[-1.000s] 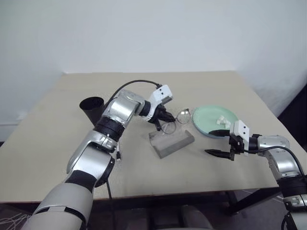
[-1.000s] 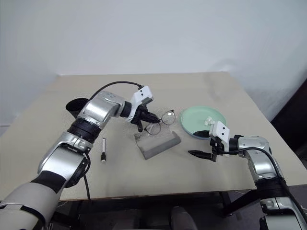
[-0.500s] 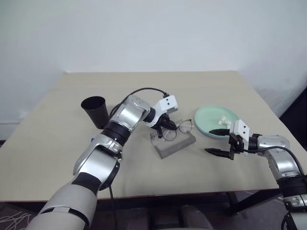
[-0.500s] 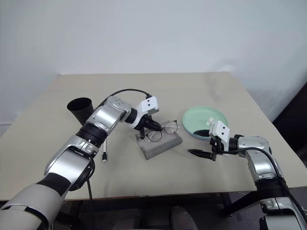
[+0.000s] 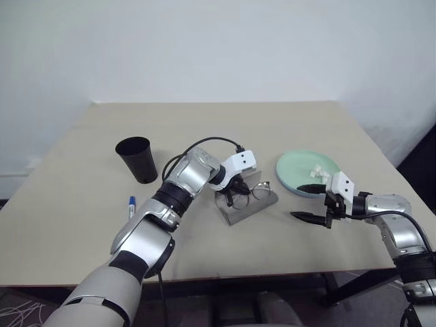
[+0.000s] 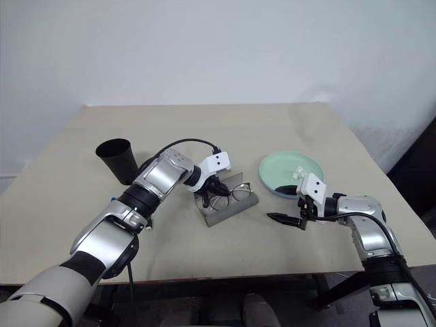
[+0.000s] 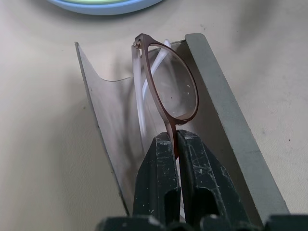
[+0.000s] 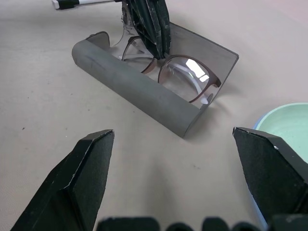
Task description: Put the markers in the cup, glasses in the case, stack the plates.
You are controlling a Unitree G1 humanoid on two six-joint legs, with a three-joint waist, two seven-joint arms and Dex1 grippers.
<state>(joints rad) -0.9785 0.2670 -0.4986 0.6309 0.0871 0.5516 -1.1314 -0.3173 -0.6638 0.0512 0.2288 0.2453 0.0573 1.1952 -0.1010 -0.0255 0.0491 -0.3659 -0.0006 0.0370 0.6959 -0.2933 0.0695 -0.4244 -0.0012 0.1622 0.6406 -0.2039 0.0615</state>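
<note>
The glasses (image 7: 168,86) are gripped at the bridge by the clenched jaws of the left gripper (image 7: 175,144) and are held inside the open grey case (image 5: 262,203), mid-tabletop (image 5: 286,122). The right gripper (image 5: 308,201) is held with its jaws spread wide and empty, near the mint plate (image 5: 300,167). The black cup (image 5: 136,159) stands at far left, and a marker (image 5: 131,205) lies near it.

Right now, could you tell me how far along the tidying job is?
Done: the plates look stacked; a blue rim shows under the green plate.
In hand: the left claw is shut on the glasses, which sit down in the open case, not yet released. The right claw hangs open beside the plates.
Left: a marker lies on the table, outside the cup.
</note>
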